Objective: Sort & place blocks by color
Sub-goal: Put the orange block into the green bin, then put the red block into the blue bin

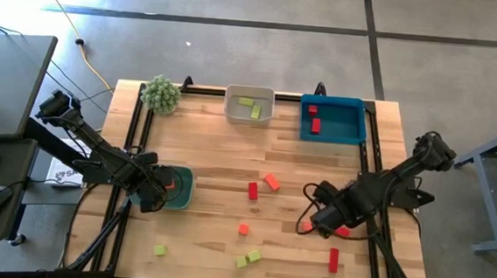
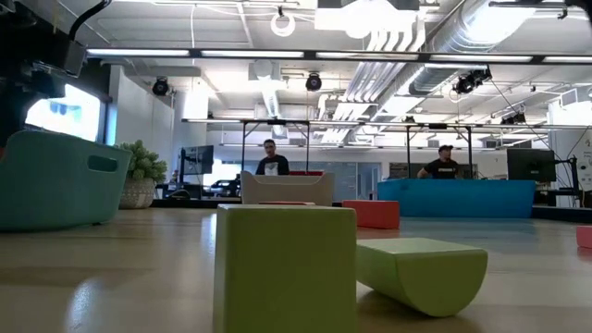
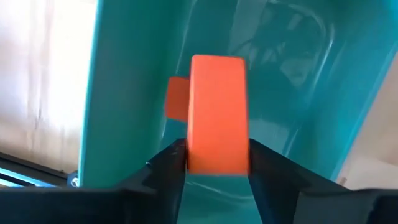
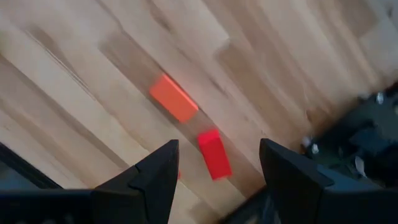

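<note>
1. Left gripper (image 3: 217, 163) hung over the small teal plastic bin (image 1: 182, 190) at the table's left side, its dark fingers (image 3: 166, 171) set against the sides of a bright orange rectangular block (image 3: 216, 115); whether they were pinching it or just letting go could not be told.
2. A second orange piece (image 3: 177, 99) lay on the bin floor behind the held one, so this bin served for orange.
3. Judgement: the step was the drop. It would go best with the jaws spread fully while low inside the walls, then a straight lift clear of the rim.
4. Right gripper (image 4: 214, 163) hovered with jaws partly open and empty above a small red wooden block (image 4: 214, 154) and a flat orange block (image 4: 173, 98) on the pale wooden table (image 1: 229, 164).
5. Loose yellow-green blocks (image 1: 247, 258) sat near the front edge, unsorted.
6. Risk: a bounce off the block below.
</note>
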Controlling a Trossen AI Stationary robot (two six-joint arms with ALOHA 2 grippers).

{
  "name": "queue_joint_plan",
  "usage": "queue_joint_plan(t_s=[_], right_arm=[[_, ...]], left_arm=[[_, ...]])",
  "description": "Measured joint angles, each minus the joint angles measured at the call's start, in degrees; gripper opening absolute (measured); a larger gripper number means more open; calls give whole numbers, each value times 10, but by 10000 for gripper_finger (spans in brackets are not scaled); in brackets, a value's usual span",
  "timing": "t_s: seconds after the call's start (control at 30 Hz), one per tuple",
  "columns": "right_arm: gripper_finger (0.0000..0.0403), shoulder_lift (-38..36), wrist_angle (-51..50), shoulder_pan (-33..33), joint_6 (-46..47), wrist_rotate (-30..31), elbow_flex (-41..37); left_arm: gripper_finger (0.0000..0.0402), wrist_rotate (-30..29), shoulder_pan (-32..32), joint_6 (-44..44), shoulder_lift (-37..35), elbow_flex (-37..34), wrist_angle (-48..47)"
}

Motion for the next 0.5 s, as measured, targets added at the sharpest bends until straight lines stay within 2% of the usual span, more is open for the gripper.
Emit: queue_joint_plan(t_s=[0.23,0.37,0.5], right_arm=[[210,0,67,19,-1,-55,-101],[210,0,102,22,-16,-102,-140],[210,0,130,22,-34,-125,-167]], left_arm=[[189,22,0,0,0,0,0],[205,21,0,-1,0,0,0],[214,21,0,-11,0,0,0]])
